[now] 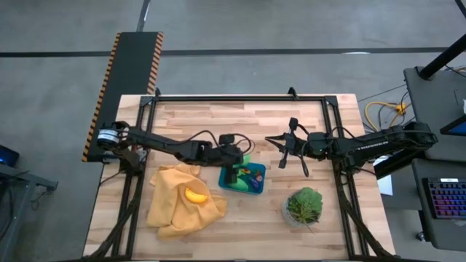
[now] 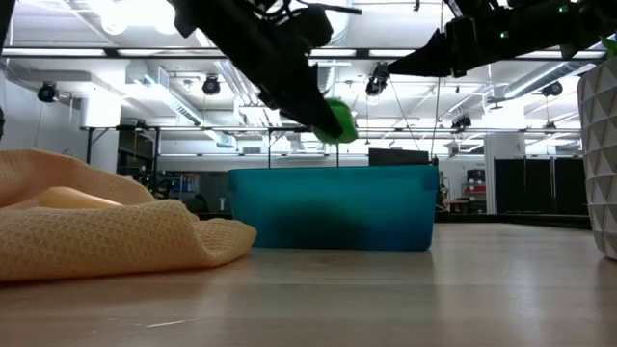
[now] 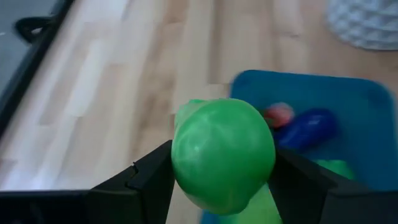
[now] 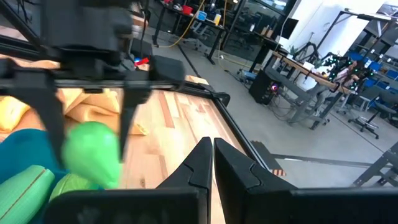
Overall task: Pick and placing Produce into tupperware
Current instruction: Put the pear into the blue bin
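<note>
My left gripper hovers over the teal-blue tupperware, shut on a round green produce piece. The low view shows this piece above the tupperware's rim. Inside the tupperware lie a red-pink piece, a dark blue-purple piece and a green piece. A yellow-orange piece rests on the mustard-yellow cloth, left of the tupperware. My right gripper waits shut and holding nothing, in the air to the right of the tupperware. My left gripper pinches the round green produce piece between its two fingers, one on each side of its rounded body. The fingers come from above, slanting down. The piece is lifted clear, over the tupperware's far-left part.
A leafy green plant in a white textured pot stands near the table's right near corner, right of the tupperware. The cloth covers the left near part. Bare wood lies along the far side, inside a black frame rail.
</note>
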### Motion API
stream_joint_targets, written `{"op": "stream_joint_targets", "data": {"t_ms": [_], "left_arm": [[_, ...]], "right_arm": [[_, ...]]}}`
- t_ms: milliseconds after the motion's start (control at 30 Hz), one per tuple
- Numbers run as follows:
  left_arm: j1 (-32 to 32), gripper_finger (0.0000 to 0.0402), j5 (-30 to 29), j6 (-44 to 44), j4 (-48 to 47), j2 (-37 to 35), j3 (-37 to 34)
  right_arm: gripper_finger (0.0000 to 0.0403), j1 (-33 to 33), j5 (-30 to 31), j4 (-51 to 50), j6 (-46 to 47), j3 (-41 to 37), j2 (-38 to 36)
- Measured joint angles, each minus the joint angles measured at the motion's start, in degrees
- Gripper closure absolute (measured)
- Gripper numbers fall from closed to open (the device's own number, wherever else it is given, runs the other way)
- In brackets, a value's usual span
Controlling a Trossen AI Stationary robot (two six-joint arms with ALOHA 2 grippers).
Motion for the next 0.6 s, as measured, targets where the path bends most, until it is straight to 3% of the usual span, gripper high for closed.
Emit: {"op": "stream_joint_targets", "data": {"t_ms": [167,600], "left_arm": [[-1.6,0.0195,4.3,-1.5,2.2,0.5,0.0],[-2.1,0.0195,5.0,-1.6,7.2,6.1,0.0]], "right_arm": [[0.0394,0.0,0.0,0.0,0.0,0.0,0.0],[0.0394,0.0,0.0,0.1,0.2,0.0,0.0]]}}
